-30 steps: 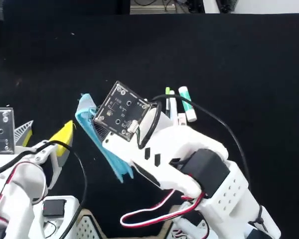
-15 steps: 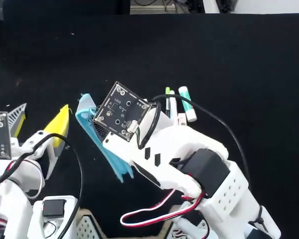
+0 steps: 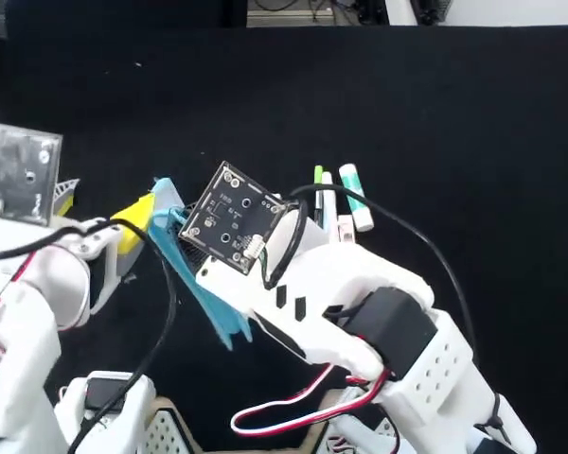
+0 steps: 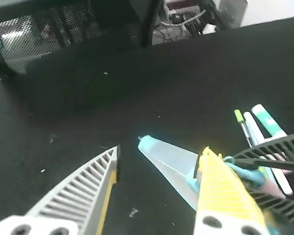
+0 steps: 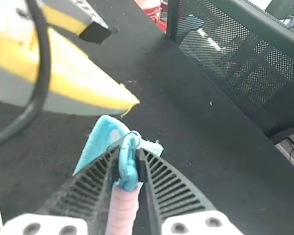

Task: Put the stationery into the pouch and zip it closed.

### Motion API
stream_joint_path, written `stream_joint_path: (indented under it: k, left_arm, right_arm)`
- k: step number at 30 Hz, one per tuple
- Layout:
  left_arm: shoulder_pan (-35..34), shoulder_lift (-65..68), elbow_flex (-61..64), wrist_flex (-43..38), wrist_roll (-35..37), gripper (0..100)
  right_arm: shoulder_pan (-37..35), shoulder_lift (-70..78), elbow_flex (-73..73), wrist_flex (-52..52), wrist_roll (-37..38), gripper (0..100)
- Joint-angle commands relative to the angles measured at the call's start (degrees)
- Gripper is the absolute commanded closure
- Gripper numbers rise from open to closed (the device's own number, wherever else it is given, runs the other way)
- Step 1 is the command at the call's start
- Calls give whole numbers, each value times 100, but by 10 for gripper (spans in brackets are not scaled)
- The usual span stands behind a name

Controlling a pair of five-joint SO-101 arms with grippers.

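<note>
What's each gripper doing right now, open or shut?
Left gripper: open, holding nothing.
Right gripper: shut on the pouch.

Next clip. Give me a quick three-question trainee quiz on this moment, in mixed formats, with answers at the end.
1. True or false: the pens are already inside the blue pouch.
2. Multiple choice: the right gripper is (A) open above the pens, (B) shut on the pouch, (C) shut on a pen.
3. Short answer: how do the jaws of the left gripper stand?

Key:
1. False. The pens lie on the black table beside the pouch.
2. B.
3. Open, close to the pouch's end.
</note>
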Motion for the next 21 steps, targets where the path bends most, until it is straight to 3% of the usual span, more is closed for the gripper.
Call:
stream_joint_path:
  k: [1, 8, 14, 21]
  left_arm:
    - [66, 501, -875, 193, -70, 735]
    - [119, 378, -585, 193, -220, 735]
    - [242, -475, -426, 193, -246, 735]
    - [382, -589, 620, 44, -501, 735]
  right_arm:
    - [-35, 48, 92, -53, 53, 988]
    - [-26, 48, 101, -53, 53, 988]
    - [-35, 48, 101, -53, 53, 988]
    - [-35, 48, 101, -53, 53, 988]
